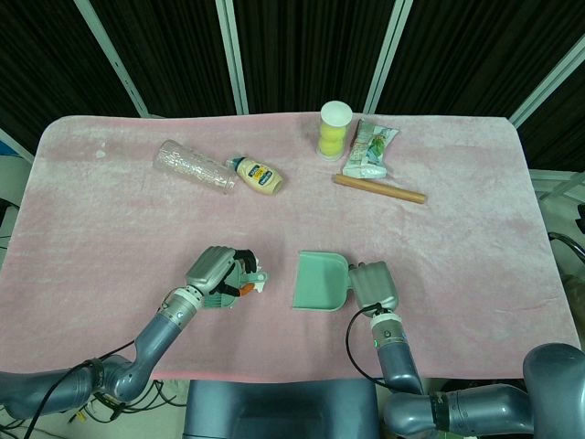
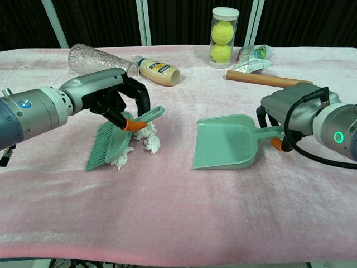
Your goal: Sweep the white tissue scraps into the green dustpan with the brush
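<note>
Setting: a table covered with a soft pink cloth (image 2: 178, 212), seen from above in the head view and from low in front in the chest view, with dark curtains behind.

Left hand: the grey robotic left hand (image 2: 114, 95) (image 1: 212, 271) sits left of centre in the chest view, its fingers clenched around the handle of a small green brush.

Brush: it tilts down to the lower left, bristles touching the cloth, its head lying over one of the scraps.

Tissue scraps: crumpled white tissue scraps (image 2: 149, 138) lie on the cloth just right of the brush head, and one more peeks out under the bristles (image 2: 124, 158). In the head view only a bit of white (image 1: 260, 279) shows beside the left hand. All of them are apart from the dustpan, on its left.

Dustpan: the flat green plastic dustpan (image 2: 226, 142) (image 1: 320, 281) lies on the cloth right of centre, its open mouth facing the lower left of the chest view.

Right hand: the grey right hand (image 2: 290, 111) (image 1: 373, 285) is at the right edge of the chest view, fingers grasping the dustpan's handle.

Back of table: across the upper part of both views lie a clear ribbed plastic bottle on its side (image 2: 100, 58), a squat cream sauce bottle on its side (image 2: 159, 71), an upright clear tube of yellow tennis balls (image 2: 224, 36), a crumpled green and white snack packet (image 2: 254, 58), and a wooden rolling stick (image 2: 268, 79).
</note>
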You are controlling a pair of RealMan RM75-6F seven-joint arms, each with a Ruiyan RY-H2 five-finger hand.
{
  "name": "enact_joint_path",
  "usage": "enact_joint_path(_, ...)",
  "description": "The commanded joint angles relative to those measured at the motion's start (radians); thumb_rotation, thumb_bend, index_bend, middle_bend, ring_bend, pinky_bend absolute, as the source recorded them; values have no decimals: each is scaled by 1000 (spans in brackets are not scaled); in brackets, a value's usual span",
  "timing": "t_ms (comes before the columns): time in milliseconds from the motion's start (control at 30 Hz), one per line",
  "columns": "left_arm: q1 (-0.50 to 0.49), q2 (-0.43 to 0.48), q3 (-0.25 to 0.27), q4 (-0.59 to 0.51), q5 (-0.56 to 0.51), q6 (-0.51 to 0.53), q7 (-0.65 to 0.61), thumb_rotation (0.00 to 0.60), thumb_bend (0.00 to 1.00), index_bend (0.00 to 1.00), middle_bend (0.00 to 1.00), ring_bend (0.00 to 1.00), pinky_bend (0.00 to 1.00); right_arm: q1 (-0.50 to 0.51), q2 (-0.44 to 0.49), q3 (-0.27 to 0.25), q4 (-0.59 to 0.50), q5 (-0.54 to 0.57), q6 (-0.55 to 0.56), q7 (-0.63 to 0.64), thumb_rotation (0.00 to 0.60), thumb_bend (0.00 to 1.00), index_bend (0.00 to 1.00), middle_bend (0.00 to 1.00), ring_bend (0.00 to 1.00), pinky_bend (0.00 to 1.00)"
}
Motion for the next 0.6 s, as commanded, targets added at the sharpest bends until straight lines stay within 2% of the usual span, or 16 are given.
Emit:
enact_joint_path(33, -3, -5, -3, 4, -1, -2, 0, 600, 384, 604, 638, 911, 1000, 3, 2, 1, 2, 1, -2, 1, 600, 508, 618, 573, 701, 807)
enact_joint_path(367, -14, -36, -13, 26, -6, -3, 0, 600, 394, 605, 639, 911, 1000, 5, 5, -8, 3, 6, -6, 8, 600, 508, 619, 573, 701, 807)
enact_joint_path(600, -54, -95, -48, 64, -7, -18, -9, 600, 394, 605, 639, 911, 1000, 10, 3, -6, 1, 10, -4, 12, 600, 508, 618, 573, 701, 807)
